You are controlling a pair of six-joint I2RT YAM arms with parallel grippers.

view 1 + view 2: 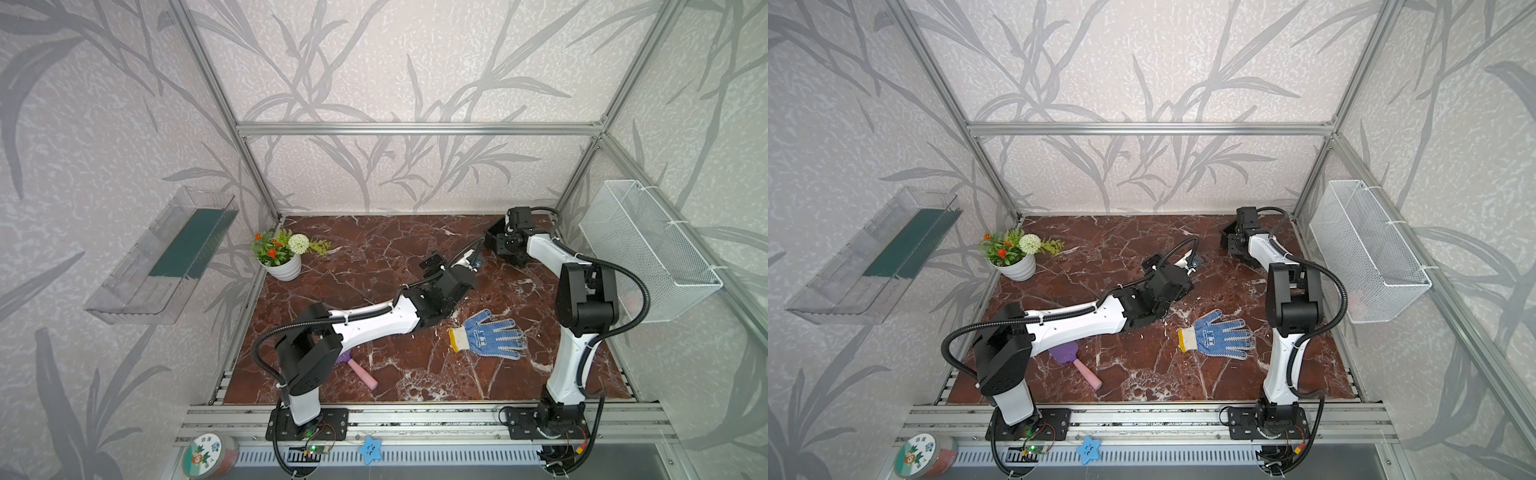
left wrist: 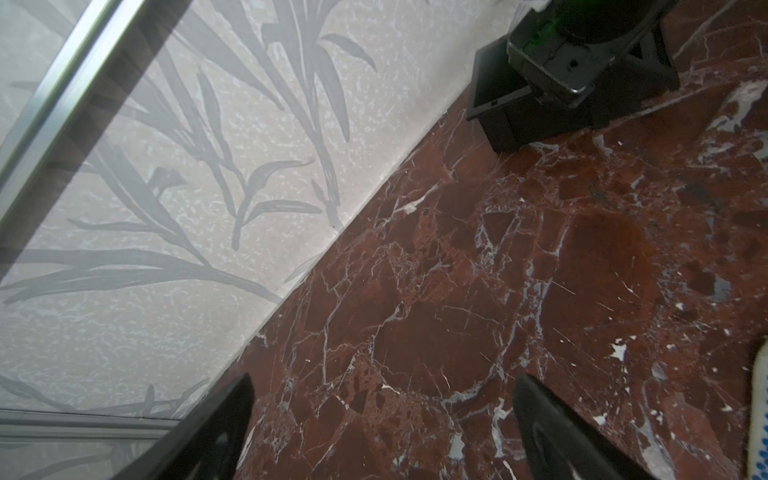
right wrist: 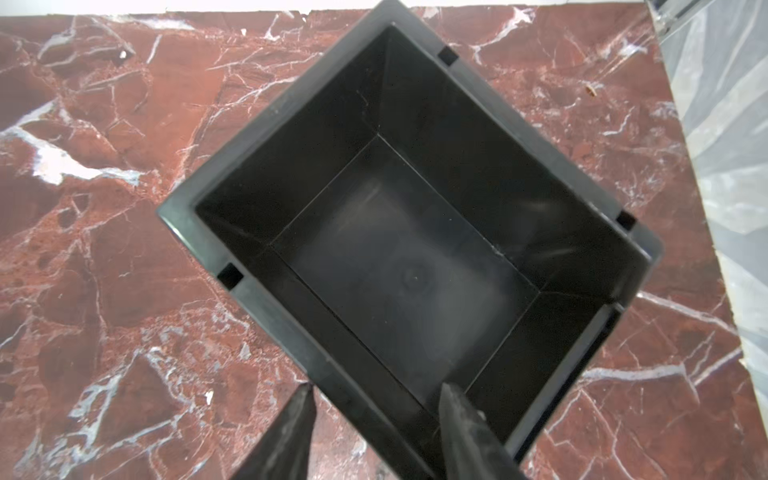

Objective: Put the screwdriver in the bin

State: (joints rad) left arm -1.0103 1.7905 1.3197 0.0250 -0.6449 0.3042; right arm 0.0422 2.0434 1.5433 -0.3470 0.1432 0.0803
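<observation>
- Red-brown marbled tabletop [image 1: 374,374], white veins throughout, boxed in by leaf-print walls [image 1: 374,62] on a metal frame [image 1: 415,129].
- Clear tray [image 1: 158,257] hangs on one side wall and a mesh basket [image 1: 648,249] on the other.
- Plant [image 1: 282,253] sits at the far left corner, the glove [image 1: 490,334] lies mid-right, and the shovel [image 1: 363,374] is partly under the left arm.
- Bin [image 3: 311,137] stands at the far right corner with its floor bare.
- Screwdriver cannot be made out in any view.
- Left jaws are released, with only tabletop between them.
- Right jaws straddle one of the bin's side walls; whether they grip it I cannot tell.
</observation>
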